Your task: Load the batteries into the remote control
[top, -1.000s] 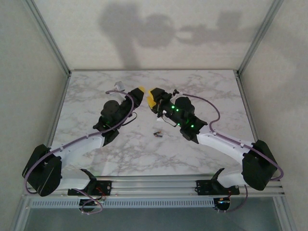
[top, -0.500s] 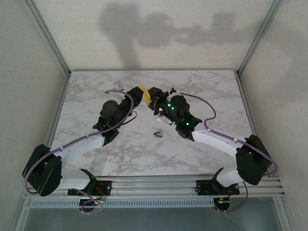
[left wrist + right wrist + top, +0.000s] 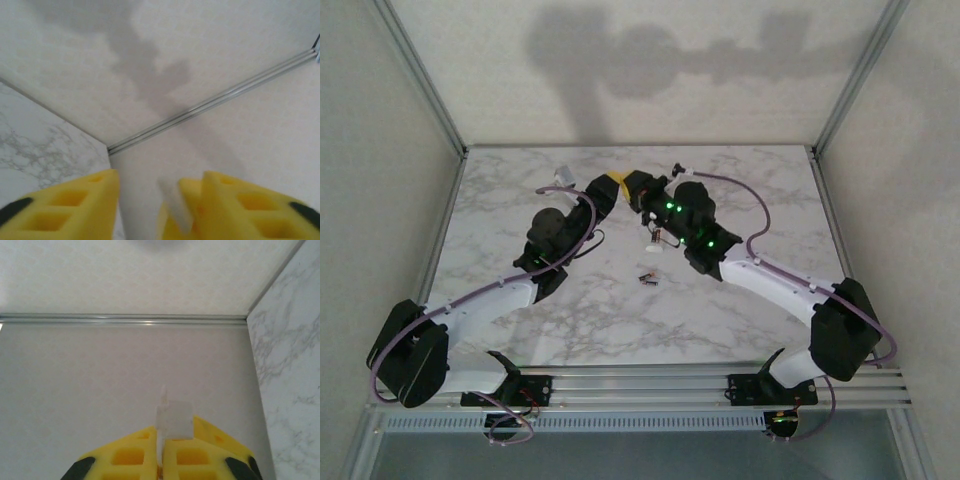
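Observation:
Two small dark batteries lie side by side on the marble table, in front of both arms. My grippers meet tip to tip above the back middle of the table. The right gripper is shut on a thin white plastic piece that sticks up past its yellow fingertips. The left gripper is open, and the same white piece stands in its gap near the right finger without being pinched. A small white object, possibly the remote control, lies at the back left.
The marble table is ringed by pale walls and metal corner posts. Purple cables loop off both arms. Open tabletop lies to the right and in front of the batteries.
The right gripper has moved left up to the left one and shut on the white piece. The left gripper, shut before, has opened and let it go.

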You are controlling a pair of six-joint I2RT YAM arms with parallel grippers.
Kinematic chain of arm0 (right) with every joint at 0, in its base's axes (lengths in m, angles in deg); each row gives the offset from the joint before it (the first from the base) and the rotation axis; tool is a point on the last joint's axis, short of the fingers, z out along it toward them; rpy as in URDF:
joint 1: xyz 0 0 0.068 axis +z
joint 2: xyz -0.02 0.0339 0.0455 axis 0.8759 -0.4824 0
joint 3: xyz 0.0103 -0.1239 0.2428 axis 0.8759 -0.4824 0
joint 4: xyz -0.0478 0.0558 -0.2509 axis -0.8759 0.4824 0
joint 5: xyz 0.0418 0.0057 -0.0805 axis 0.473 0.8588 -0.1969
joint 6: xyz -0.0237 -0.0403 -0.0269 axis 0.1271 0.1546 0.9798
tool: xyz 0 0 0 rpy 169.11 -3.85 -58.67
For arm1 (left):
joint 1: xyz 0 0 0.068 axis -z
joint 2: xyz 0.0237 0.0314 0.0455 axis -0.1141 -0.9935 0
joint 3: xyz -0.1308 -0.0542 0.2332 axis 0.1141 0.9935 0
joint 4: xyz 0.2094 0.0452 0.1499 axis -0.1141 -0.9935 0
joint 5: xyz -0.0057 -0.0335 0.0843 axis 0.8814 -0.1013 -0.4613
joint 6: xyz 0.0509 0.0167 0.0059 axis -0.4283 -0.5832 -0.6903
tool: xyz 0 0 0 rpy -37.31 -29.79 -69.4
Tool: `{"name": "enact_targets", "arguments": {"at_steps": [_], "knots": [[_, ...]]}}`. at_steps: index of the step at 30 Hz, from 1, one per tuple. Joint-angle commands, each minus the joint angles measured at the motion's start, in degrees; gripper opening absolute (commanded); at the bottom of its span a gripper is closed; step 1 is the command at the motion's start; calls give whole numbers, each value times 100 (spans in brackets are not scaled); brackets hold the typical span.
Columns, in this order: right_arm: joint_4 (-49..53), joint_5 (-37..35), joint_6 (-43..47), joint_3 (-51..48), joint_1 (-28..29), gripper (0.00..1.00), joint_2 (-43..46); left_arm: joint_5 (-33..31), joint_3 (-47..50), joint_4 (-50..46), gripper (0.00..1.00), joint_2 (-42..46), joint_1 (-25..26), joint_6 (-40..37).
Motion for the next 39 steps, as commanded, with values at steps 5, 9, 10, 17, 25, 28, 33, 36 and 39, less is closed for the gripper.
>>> {"name": "enact_targets", "arguments": {"at_steps": [5, 9, 10, 17, 25, 28, 33, 36, 39], "knots": [[3135, 2756, 4645, 1471, -1216, 2, -465, -616, -627, -2578, 75, 962, -212, -979], [6154, 2693, 8090, 2567, -1286, 1, -1064, -6, -1384, -4414, 80, 999, -558, -1749], [6514, 2735, 8557, 2689, -1355, 1, -1197, 125, -1469, -4638, 81, 1011, -613, -1882], [6260, 3828, 9081, 2384, -1757, 0, -2015, 914, -1214, -4939, 99, 1277, -741, -2279], [4205, 3843, 8628, 1075, -1920, 0, -2143, 1153, -945, -4898, 100, 1311, -758, -2349], [3800, 3575, 8611, 743, -1974, 0, -2181, 1114, -875, -4849, 100, 1336, -760, -2297], [3716, 3161, 8866, 669, -2023, 0, -2328, 1069, -783, -4743, 100, 1368, -760, -2270], [3609, 3204, 8898, 737, -2072, 0, -2518, 1065, -804, -4742, 100, 1341, -759, -2279], [3549, 3324, 8882, 799, -2092, 0, -2695, 1057, -792, -4719, 99, 1333, -758, -2270]]}}
